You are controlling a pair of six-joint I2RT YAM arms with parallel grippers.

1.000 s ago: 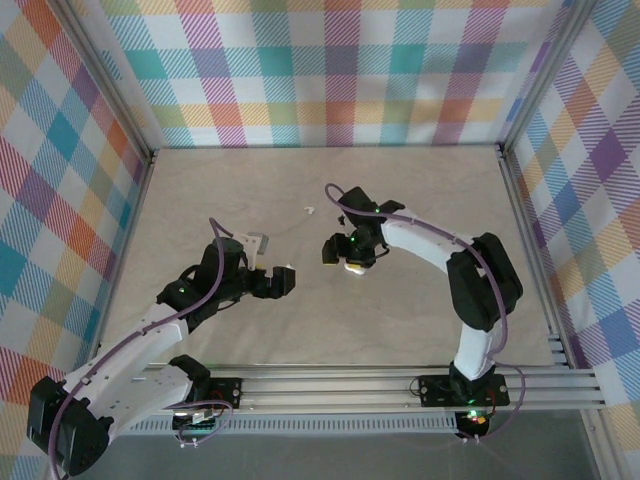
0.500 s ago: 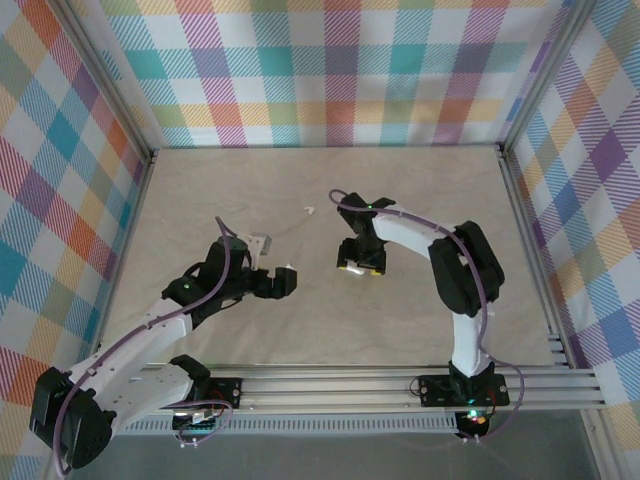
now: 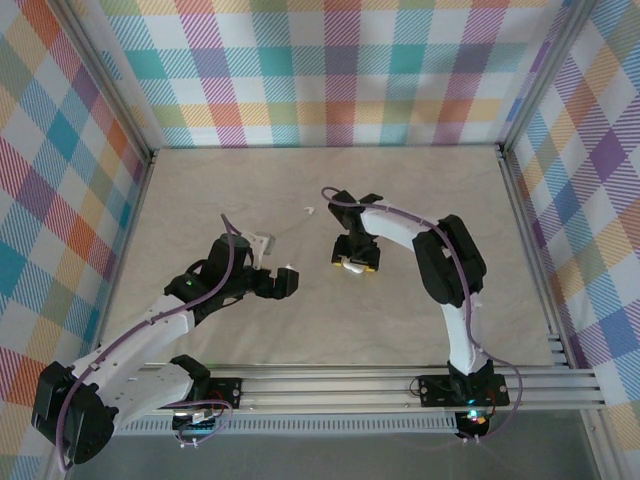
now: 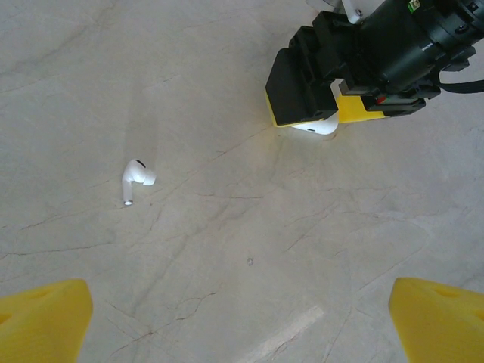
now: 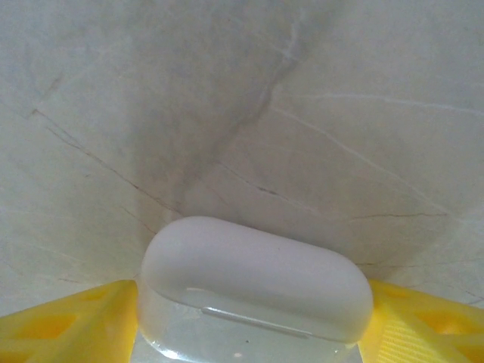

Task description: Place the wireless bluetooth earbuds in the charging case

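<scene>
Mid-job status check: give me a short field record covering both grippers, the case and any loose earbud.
left gripper: open, empty, hovers above the marbled table
right gripper: yellow fingers closing on the white pebble-shaped charging case
case: down at table level, lid looks closed
loose earbud: one white stemmed earbud lying on the table, apart from both grippers
earbuds inside case: cannot tell

Robotics lab cell, aluminium frame (image 3: 400, 385), plaid walls (image 3: 330, 70)
</scene>
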